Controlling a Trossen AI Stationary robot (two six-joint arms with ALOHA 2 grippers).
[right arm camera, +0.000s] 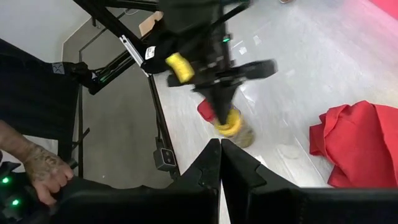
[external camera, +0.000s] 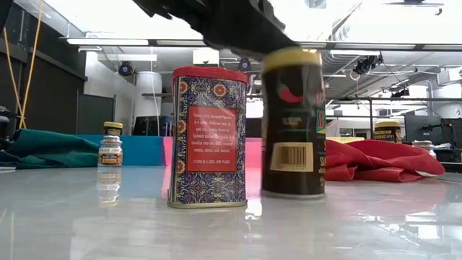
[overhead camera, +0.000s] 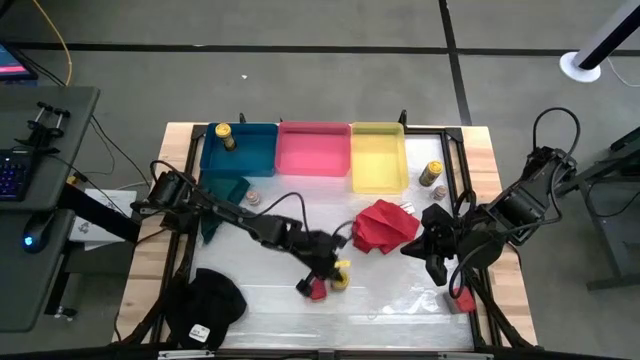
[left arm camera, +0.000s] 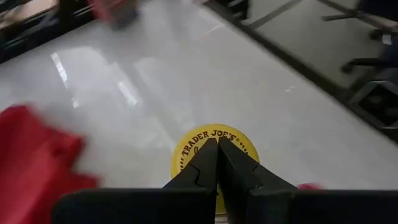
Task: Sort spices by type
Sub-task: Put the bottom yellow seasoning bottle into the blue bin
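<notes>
A dark round jar with a yellow lid [overhead camera: 343,272] [external camera: 292,123] stands upright on the table's near middle. A red patterned tin [overhead camera: 318,290] [external camera: 209,137] stands just beside it. My left gripper [overhead camera: 335,265] [left arm camera: 217,149] is shut and points down onto the jar's lid. My right gripper [overhead camera: 434,264] [right arm camera: 221,149] is shut and empty near the right edge, beside the red cloth [overhead camera: 385,225]. Another yellow-lidded jar [overhead camera: 225,135] sits in the blue bin [overhead camera: 250,160], and one [overhead camera: 432,173] stands right of the yellow bin [overhead camera: 378,170]. A small pale jar [overhead camera: 253,198] [external camera: 110,148] stands before the blue bin. A second red tin [overhead camera: 462,298] lies near the right arm. My left gripper has its shut fingertips [left arm camera: 208,155] on top of the jar's yellow lid [left arm camera: 242,146], coming from above and slanting from the table's left. The jar stands with its base on the table [external camera: 292,193]. The fingers cover the exact spot of touch.
The pink bin [overhead camera: 313,150] sits between the blue and yellow ones along the far edge. A green cloth [overhead camera: 225,195] and a black cap [overhead camera: 205,305] lie on the left. A person's hand [right arm camera: 37,168] shows beyond the table's near edge.
</notes>
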